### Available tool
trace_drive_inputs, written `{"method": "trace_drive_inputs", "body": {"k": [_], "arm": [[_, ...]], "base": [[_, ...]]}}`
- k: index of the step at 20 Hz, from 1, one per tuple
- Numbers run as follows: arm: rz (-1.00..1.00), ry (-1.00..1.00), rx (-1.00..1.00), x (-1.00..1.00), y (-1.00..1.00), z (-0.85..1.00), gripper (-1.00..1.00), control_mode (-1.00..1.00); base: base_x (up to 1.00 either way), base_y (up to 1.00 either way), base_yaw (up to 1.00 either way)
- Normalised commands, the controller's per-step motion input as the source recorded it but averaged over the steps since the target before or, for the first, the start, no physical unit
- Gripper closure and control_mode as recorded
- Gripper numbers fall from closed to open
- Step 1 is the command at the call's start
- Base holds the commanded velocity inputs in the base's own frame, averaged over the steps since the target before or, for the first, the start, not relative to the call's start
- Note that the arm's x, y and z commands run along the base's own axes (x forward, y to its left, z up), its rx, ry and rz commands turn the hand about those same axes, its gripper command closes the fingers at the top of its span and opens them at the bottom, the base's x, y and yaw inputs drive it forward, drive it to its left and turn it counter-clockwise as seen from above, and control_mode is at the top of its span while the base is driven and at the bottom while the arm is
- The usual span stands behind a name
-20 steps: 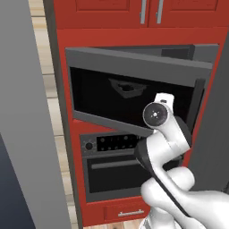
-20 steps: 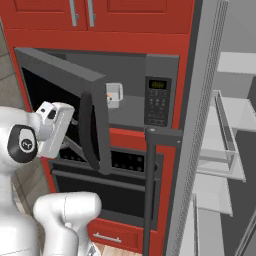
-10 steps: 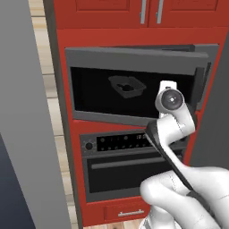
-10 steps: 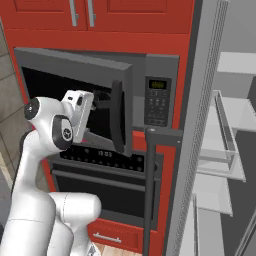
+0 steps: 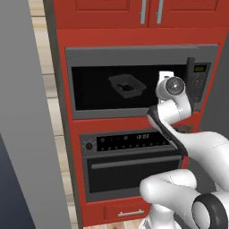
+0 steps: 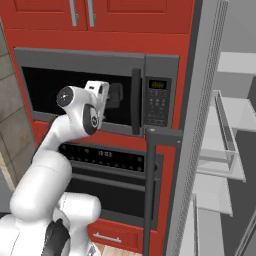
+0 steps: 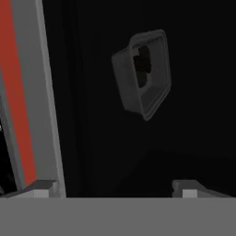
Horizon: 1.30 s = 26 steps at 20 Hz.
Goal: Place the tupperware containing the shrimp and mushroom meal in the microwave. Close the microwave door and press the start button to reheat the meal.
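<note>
Microwave: wide grey box (image 5: pixel 134 53) framed in red cabinetry, keypad panel with green-digit display (image 6: pixel 157 100) at its right end.
Door: grey panel with large dark glass window (image 5: pixel 96 89) sits flush against the microwave; vertical black bar handle (image 6: pixel 135 101) beside the keypad.
Tupperware: small clear rectangular plastic tray (image 5: pixel 127 86) inside the microwave, seen through the glass, with a dark food lump (image 7: pixel 143 64).
Fingers: gripper (image 7: pixel 115 188) faces the microwave window, fingers spread wide, holding nothing.
</note>
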Motion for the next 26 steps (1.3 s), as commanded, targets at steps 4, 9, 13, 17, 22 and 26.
{"method": "trace_drive_inputs", "body": {"k": [4, 9, 13, 17, 22, 26], "arm": [[0.05, 0.10, 0.00, 0.81, -0.02, 0.22, -1.00, -1.00], [0.04, 0.10, 0.00, 0.76, 0.00, 0.26, -1.00, -1.00], [0.08, 0.07, 0.00, 0.24, 0.00, 0.06, -1.00, -1.00], [0.17, -0.01, -0.02, -0.42, 0.09, 0.06, -1.00, -1.00], [0.11, 0.00, -0.02, -0.91, 0.10, 0.33, -1.00, -1.00], [0.00, 0.00, 0.00, -0.71, -0.08, 0.52, -1.00, -1.00]], "base": [[0.00, 0.00, 0.00], [0.00, 0.00, 0.00], [0.00, 0.00, 0.00], [0.00, 0.00, 0.00], [0.00, 0.00, 0.00], [0.00, 0.00, 0.00]]}}
